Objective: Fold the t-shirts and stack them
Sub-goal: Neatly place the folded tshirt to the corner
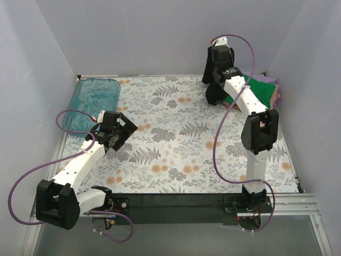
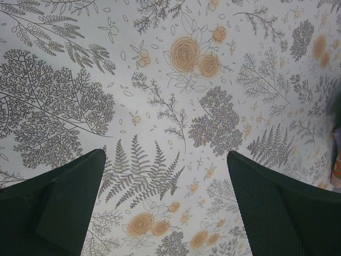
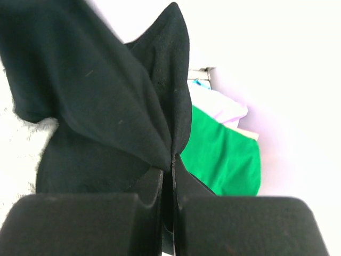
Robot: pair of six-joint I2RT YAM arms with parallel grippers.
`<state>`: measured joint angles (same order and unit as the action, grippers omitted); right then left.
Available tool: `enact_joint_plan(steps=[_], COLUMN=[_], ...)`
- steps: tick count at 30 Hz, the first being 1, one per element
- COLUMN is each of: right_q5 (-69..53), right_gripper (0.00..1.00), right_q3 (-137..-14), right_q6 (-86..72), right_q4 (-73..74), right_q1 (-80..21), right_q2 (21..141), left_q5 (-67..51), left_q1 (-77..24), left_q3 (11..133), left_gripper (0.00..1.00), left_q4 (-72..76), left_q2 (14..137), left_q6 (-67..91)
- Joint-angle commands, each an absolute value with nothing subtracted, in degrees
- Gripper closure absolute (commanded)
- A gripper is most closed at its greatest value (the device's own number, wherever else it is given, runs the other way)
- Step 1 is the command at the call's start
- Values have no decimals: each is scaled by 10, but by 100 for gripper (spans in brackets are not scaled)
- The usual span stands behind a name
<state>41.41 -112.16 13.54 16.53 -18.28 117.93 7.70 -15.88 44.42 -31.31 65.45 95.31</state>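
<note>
My right gripper point(image 3: 171, 164) is shut on a pinch of the black t-shirt point(image 3: 106, 106) and holds it up off the table at the back right; the shirt hangs in a bunch below it point(image 1: 215, 90). The bright green t-shirt point(image 3: 224, 154) lies beside it, on a pile with lilac point(image 3: 216, 106) and pink cloth point(image 1: 275, 95) against the right wall; the green shirt also shows from above point(image 1: 261, 89). My left gripper point(image 2: 165, 176) is open and empty over bare patterned tablecloth point(image 2: 176, 106) at the left point(image 1: 121, 128).
A translucent teal plastic tray point(image 1: 94, 98) stands at the back left corner. White walls close the table at the back and both sides. A black bar point(image 1: 176, 201) runs along the near edge between the arm bases.
</note>
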Motion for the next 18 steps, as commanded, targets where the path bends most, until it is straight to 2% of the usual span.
enact_joint_plan(steps=[1,12,18], right_q5=[416,393,356], right_gripper=[99,99,99], right_q3=[-1181,-1237,-1184], right_q6=[119,82,37], right_q4=[135,160,178], right_q1=[-171,-155,-115], right_q2=[1163,1159,1124], left_q5=[87,89,86], left_q1=[-157,-156,-156], left_q3=[459,458,458], left_gripper=[2,2,2], left_q4=[-309,-308,-307], left_q2=[643,650,656], left_q6=[946,946,946])
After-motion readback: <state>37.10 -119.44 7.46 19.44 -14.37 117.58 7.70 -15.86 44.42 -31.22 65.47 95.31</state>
